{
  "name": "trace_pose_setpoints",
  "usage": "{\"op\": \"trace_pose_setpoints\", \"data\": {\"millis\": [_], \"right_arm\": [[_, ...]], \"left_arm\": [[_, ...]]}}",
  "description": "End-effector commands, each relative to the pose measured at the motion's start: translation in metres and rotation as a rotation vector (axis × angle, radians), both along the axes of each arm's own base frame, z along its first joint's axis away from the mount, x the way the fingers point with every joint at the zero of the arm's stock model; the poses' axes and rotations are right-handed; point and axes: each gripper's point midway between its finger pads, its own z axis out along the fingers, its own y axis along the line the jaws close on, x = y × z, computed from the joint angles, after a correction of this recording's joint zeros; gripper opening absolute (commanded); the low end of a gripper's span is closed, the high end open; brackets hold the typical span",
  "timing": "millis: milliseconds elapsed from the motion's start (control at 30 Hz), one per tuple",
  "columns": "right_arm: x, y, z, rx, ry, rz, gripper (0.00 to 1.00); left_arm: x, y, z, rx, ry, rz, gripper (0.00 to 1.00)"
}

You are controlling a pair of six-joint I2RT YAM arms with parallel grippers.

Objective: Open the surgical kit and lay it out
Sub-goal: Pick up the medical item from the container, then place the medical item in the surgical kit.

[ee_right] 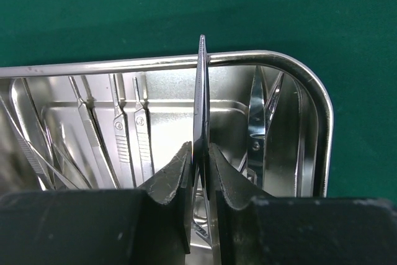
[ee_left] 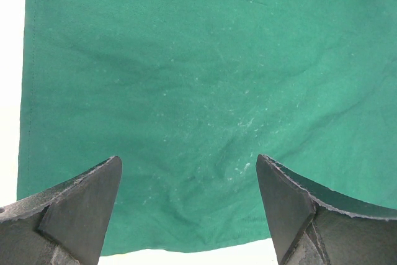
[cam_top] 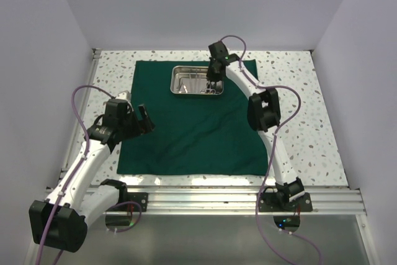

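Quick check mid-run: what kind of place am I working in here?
Likely a robot test booth, not a real operating theatre: plain white walls box in a speckled table, two arms bolt to a rail, and a green cloth with a tray lies on top.

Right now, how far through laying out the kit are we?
Done: the green cloth lies spread flat with the steel tray on its far part. In hand: the right gripper is shut on a thin steel instrument inside the tray; the left gripper hangs open over the cloth's left edge. Left: the other instruments lie in the tray, none on the cloth.
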Motion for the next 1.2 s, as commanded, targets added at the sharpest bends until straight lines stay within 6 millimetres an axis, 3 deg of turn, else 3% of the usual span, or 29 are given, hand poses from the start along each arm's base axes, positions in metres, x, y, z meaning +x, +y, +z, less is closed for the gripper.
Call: {"op": "trace_pose_setpoints", "data": {"millis": [0, 100, 233, 267, 400, 500, 767, 800, 833, 867, 900, 933, 967, 1033, 1067, 1133, 1167], "right_arm": [[0.014, 0.008, 0.012, 0.028, -0.061, -0.004, 0.00], [0.018, 0.013, 0.025, 0.051, -0.094, 0.016, 0.00], [0.031, 0.023, 0.072, 0.113, -0.226, 0.060, 0.00], [0.036, 0.025, 0.097, 0.129, -0.290, 0.070, 0.00], [0.047, 0.022, 0.164, 0.154, -0.441, 0.081, 0.00], [0.051, 0.007, 0.201, 0.167, -0.506, 0.062, 0.00], [0.033, -0.016, 0.252, 0.201, -0.555, 0.063, 0.00], [0.027, -0.017, 0.251, 0.212, -0.534, 0.077, 0.00], [0.017, -0.021, 0.272, 0.227, -0.552, 0.077, 0.00], [0.009, -0.022, 0.274, 0.242, -0.533, 0.076, 0.00], [-0.003, -0.021, 0.264, 0.257, -0.487, 0.098, 0.00], [-0.019, -0.023, 0.285, 0.281, -0.505, 0.111, 0.00], [-0.033, -0.023, 0.266, 0.285, -0.446, 0.123, 0.00], [-0.062, -0.019, 0.260, 0.324, -0.390, 0.182, 0.00], [-0.087, -0.025, 0.254, 0.327, -0.363, 0.194, 0.00], [-0.118, -0.027, 0.245, 0.356, -0.325, 0.231, 0.00], [-0.144, -0.036, 0.231, 0.346, -0.288, 0.235, 0.00]], "left_arm": [[0.003, 0.000, 0.007, -0.006, -0.012, 0.003, 0.93], [0.003, 0.000, 0.008, -0.009, -0.018, 0.001, 0.93], [0.003, 0.000, 0.010, -0.011, -0.028, 0.001, 0.93], [0.003, 0.000, 0.010, -0.010, -0.028, 0.004, 0.93], [0.003, 0.000, 0.008, -0.010, -0.027, 0.006, 0.93], [0.003, 0.000, 0.009, -0.011, -0.030, 0.008, 0.93], [0.004, 0.000, 0.010, -0.012, -0.039, 0.007, 0.93], [0.004, 0.000, 0.011, -0.011, -0.041, 0.006, 0.93], [0.004, 0.000, 0.011, -0.011, -0.041, 0.008, 0.93], [0.004, 0.000, 0.011, -0.009, -0.043, 0.006, 0.93], [0.004, 0.000, 0.012, -0.010, -0.046, 0.006, 0.93], [0.004, 0.001, 0.012, -0.010, -0.049, 0.008, 0.93], [0.005, 0.000, 0.012, -0.012, -0.051, 0.003, 0.94], [0.008, 0.000, 0.012, -0.010, -0.058, 0.001, 0.95], [0.010, -0.001, 0.014, -0.009, -0.066, -0.001, 0.97], [0.015, 0.001, 0.016, 0.009, -0.075, -0.004, 0.98], [0.019, 0.003, 0.020, 0.022, -0.087, 0.000, 0.99]]}}
